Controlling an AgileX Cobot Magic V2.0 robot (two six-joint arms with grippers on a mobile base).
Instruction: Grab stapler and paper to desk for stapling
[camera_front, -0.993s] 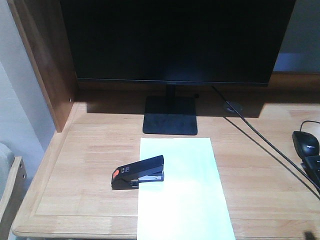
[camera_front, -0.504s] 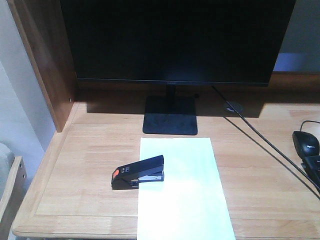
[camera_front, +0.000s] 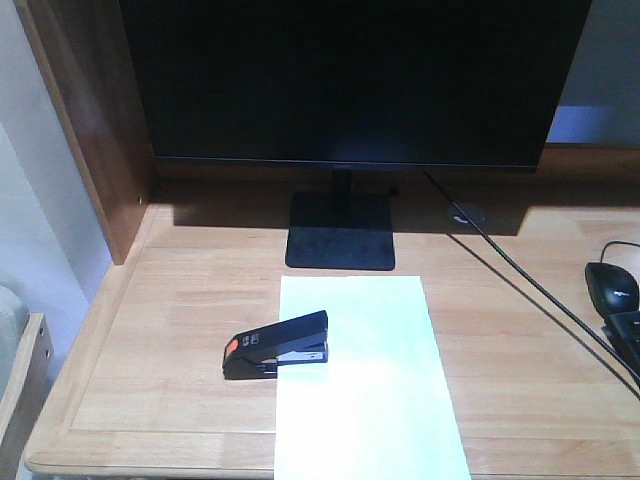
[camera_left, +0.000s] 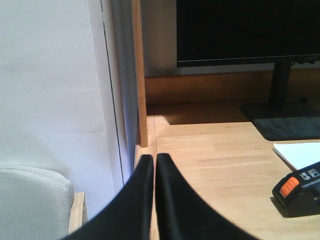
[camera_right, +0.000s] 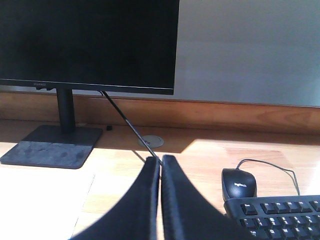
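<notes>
One stapler (camera_front: 276, 345) lies on the counter (camera_front: 160, 340). It is black with an orange patch at its left end. Its right end rests on the left edge of the paper (camera_front: 360, 380), and its left end sits on the bare wood. There is one sheet of paper. It is white and plain, and it lies flat in the middle of the counter, reaching down to the front edge. In the left wrist view the stapler (camera_left: 300, 192) shows at the right, with a corner of the paper (camera_left: 302, 154) just behind it.

Behind the paper stands one black monitor (camera_front: 350, 80) on a flat black stand (camera_front: 340, 232). The screen is dark. One thin black cable (camera_front: 520, 280) runs from behind the monitor across the counter to the right. One black mouse (camera_front: 612, 285) sits at the right edge, and one black keyboard (camera_front: 628, 335) is just in front of it. A dark wooden side board (camera_front: 90, 130) stands at the left of the counter.

There are two grippers. The left gripper (camera_left: 154, 159) is clenched with nothing in it; its two black fingers press together. It hangs near the left edge of the counter, well apart from the stapler. The right gripper (camera_right: 161, 160) is clenched too and holds nothing. It hangs over the counter beside the mouse (camera_right: 239, 184) and the keyboard (camera_right: 275, 215). Neither gripper touches the stapler or the paper.
</notes>
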